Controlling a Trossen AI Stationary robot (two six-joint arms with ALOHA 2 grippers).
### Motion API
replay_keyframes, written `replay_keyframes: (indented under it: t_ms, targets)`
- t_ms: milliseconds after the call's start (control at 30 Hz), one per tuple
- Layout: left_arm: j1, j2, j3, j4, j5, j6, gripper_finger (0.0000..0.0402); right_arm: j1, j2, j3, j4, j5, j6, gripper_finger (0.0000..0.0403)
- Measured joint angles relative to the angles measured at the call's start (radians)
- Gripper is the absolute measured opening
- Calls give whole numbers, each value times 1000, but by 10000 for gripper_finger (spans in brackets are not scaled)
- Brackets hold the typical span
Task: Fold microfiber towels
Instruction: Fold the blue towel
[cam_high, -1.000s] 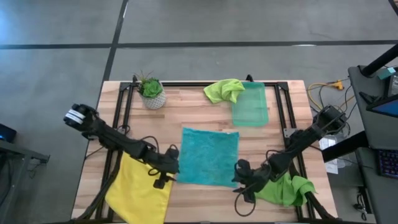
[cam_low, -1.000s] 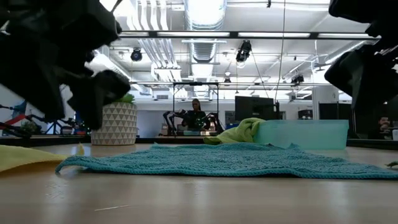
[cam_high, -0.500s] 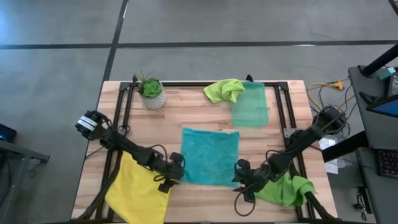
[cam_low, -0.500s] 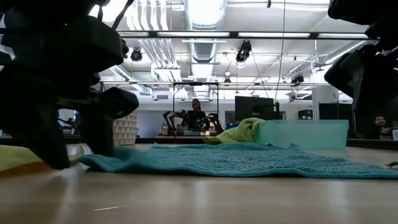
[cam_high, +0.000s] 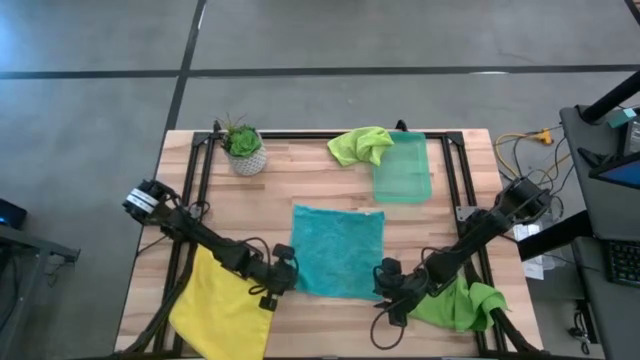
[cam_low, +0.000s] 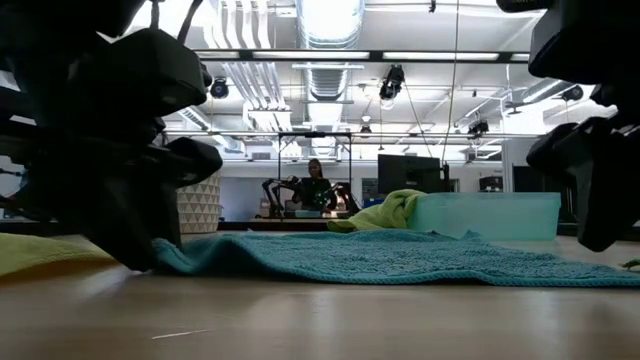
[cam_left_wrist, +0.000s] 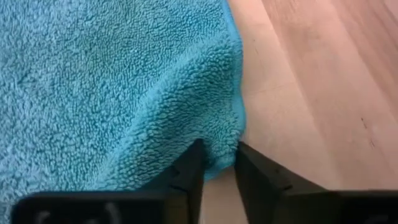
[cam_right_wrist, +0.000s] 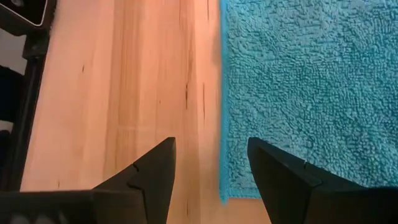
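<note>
A teal towel (cam_high: 338, 250) lies spread flat on the middle of the table. My left gripper (cam_high: 284, 281) is at its near-left corner, shut on it. My right gripper (cam_high: 386, 291) hovers open at the near-right corner (cam_right_wrist: 225, 190), one finger (cam_right_wrist: 152, 171) over bare wood and the other (cam_right_wrist: 280, 171) over the cloth. A yellow towel (cam_high: 224, 305) lies at the near left, partly hanging over the table's edge. One lime green towel (cam_high: 461, 305) is bunched at the near right, and another (cam_high: 361, 145) lies at the far side against the bin. My left gripper pinches the teal towel's near-left corner (cam_left_wrist: 219, 160) between its two fingers, right at the hemmed edge. The fingers slant down from the table's left. The cloth rises in a small ridge (cam_left_wrist: 186, 106) toward the fingers, while the remainder of the towel stays flat on the table.
A translucent green bin (cam_high: 403, 170) stands at the far middle right, and a potted plant (cam_high: 244, 150) at the far left. A black frame (cam_high: 452, 165) runs round the tabletop. Bare wood lies between the teal towel and the near edge.
My left gripper has gone down and toward the table's right onto the teal towel's near-left corner and has shut on it, bunching the corner. My right gripper has sunk toward the near-right corner.
</note>
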Motion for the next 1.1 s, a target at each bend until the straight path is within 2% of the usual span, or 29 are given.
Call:
replay_keyframes:
  t_ms: [167, 467, 600, 833, 967, 1100]
  targets:
    - [-3, 0, -1, -3, 10, -5, 8, 0, 23, 0, 24, 0, -34, 196]
    - [-3, -3, -3, -6, 41, -42, 1, 0, 82, 6, 8, 11, -45, 189]
    - [-4, -17, -10, -13, 61, -56, 1, 0, 69, 6, -60, 11, -14, 150]
    - [-3, -75, -28, -40, 76, -55, 0, -2, 15, 0, -126, -6, -7, 23]
    - [-3, -119, -36, -30, 96, -57, 0, -3, -27, 8, -155, -54, -5, 13]
    - [-3, -143, -35, -23, 125, -83, 0, -2, -62, 24, -155, -151, 11, 10]
